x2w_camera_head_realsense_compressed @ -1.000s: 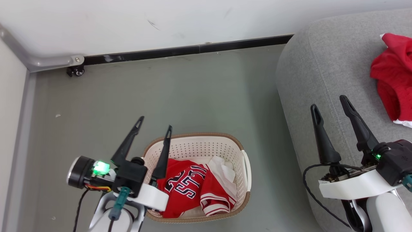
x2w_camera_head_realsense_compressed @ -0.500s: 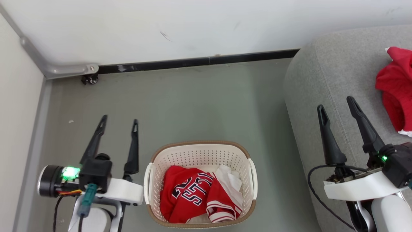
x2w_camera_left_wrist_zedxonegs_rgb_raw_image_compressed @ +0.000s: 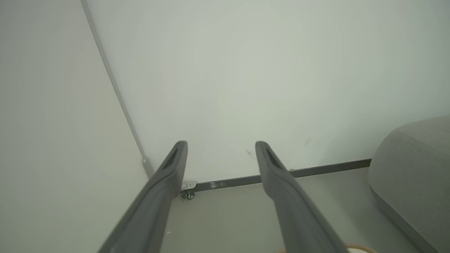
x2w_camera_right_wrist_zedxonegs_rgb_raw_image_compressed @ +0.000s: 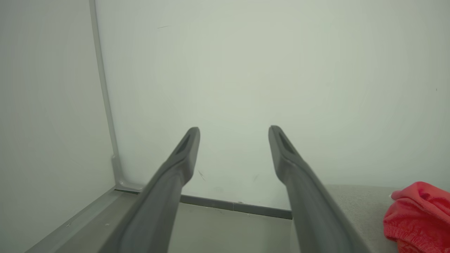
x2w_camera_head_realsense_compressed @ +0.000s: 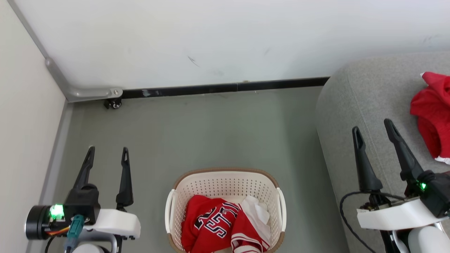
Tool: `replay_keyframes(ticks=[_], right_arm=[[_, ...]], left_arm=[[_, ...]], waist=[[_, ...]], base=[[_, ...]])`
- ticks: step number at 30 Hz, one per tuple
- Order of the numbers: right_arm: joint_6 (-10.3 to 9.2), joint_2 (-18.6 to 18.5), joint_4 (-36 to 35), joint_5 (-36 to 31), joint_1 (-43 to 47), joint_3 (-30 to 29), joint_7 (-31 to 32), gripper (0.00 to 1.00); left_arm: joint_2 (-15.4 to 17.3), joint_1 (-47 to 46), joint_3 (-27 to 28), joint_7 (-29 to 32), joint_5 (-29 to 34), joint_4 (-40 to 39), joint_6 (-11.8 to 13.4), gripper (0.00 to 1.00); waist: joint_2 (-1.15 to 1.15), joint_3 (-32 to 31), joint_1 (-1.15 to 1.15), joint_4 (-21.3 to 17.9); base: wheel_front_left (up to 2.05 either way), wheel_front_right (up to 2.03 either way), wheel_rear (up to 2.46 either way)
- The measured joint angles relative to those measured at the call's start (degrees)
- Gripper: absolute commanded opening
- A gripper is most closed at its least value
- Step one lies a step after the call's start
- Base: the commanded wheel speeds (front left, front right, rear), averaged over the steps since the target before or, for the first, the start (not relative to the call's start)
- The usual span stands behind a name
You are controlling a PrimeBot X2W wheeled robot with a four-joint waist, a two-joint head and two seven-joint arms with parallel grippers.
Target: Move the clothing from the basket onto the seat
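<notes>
One jersey (x2w_camera_head_realsense_compressed: 214, 225) is left in the basket (x2w_camera_head_realsense_compressed: 225, 171); another red garment (x2w_camera_head_realsense_compressed: 430, 109) is already laid on the seat (x2w_camera_head_realsense_compressed: 351, 105).
The red jersey is seen crumpled inside the cream basket, which is set on the grey floor (x2w_camera_head_realsense_compressed: 211, 133) between the two arms. The left tool (x2w_camera_head_realsense_compressed: 108, 149) is held spread wide and empty above the floor, left of the basket. The right tool (x2w_camera_head_realsense_compressed: 372, 125) is likewise spread wide and empty, poised over the seat's near edge, just beside the red garment.
</notes>
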Motion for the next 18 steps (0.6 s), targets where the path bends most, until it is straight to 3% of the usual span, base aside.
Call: replay_keyframes(ticks=[18], right_arm=[[0.00, 3.2, -2.8, -1.0, 7.1, -3.1, 0.3, 1.00]], left_arm=[[-0.2, 8.2, 1.9, 0.0, -2.0, -2.6, 1.7, 1.00]], waist=[[0.00, -5.7, 0.00, 0.9]], base=[[0.00, 0.00, 0.00]])
